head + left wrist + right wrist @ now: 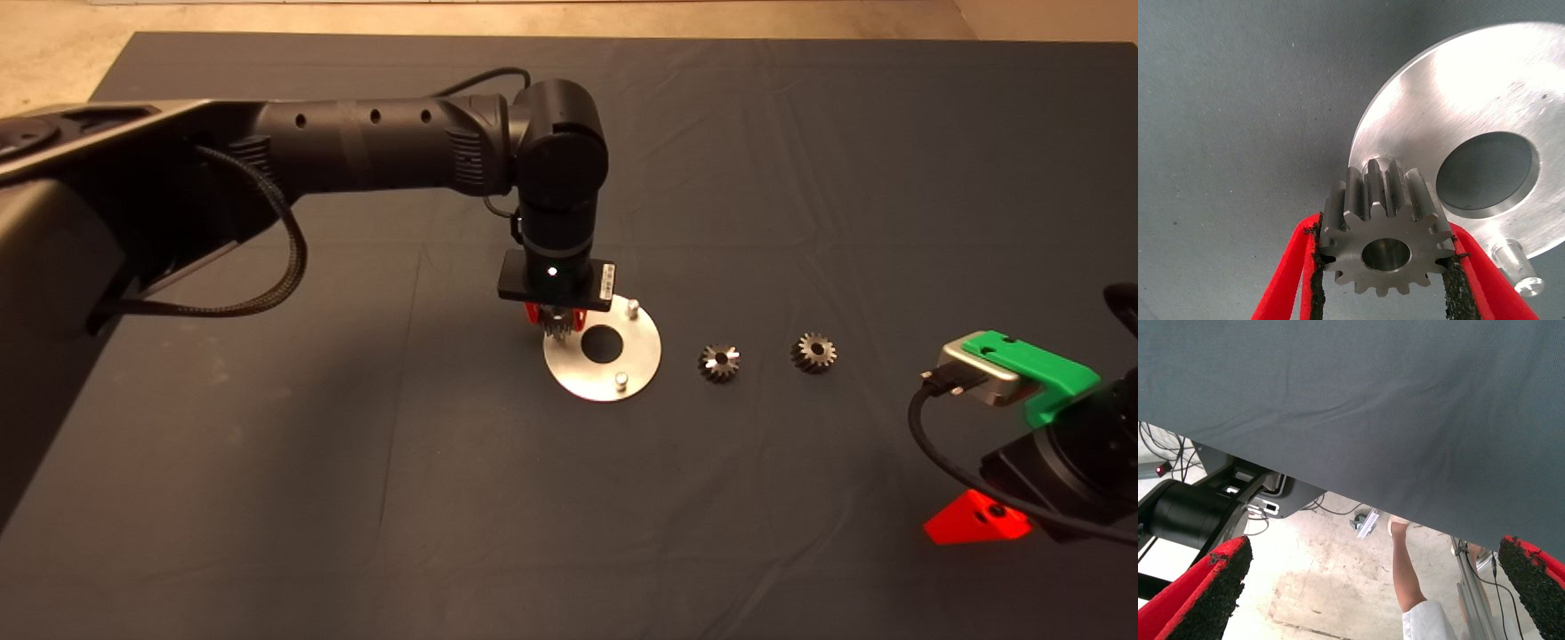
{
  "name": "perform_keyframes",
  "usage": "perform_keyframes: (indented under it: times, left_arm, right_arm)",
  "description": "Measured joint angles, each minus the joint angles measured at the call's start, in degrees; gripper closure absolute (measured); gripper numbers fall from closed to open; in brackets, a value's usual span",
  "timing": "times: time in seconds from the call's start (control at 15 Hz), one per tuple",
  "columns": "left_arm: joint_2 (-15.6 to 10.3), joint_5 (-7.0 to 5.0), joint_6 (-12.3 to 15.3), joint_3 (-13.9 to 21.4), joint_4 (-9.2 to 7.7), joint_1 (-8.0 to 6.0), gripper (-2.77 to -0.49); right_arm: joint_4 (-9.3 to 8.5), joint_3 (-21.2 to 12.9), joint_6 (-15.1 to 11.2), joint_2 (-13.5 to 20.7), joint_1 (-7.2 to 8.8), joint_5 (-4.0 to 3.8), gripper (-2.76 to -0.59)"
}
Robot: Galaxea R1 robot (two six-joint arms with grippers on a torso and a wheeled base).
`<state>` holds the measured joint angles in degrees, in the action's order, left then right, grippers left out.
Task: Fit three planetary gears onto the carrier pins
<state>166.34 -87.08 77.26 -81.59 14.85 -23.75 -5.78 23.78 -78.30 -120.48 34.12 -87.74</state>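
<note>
Left gripper [1386, 267]: clenched on a planetary gear [1386, 233], held at opposite teeth.
Gear: judged rigid, heavy, slippery.
Right gripper [1371, 587]: parked, spread wide.

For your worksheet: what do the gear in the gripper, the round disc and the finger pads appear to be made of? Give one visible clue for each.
Gear: apparently steel, dull grey, with crisply cut teeth and a smooth bore.
Disc: bright metal, possibly aluminium or steel; fine brushed streaks and strong glare.
Finger pads of the left gripper: black, rough and crumbly-edged, probably foam or rubber, on red plastic-looking fingers.
</note>
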Motion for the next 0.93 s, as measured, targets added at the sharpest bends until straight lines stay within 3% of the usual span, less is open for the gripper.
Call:
perform_keyframes:
  times: [0.93]
  left_arm:
    - [0.2, 0.48, -1.5, -1.3, -0.22, 0.11, -0.93]
  right_arm:
    - [0.0, 0.0, 0.0, 0.0, 0.0, 0.0, -2.75]
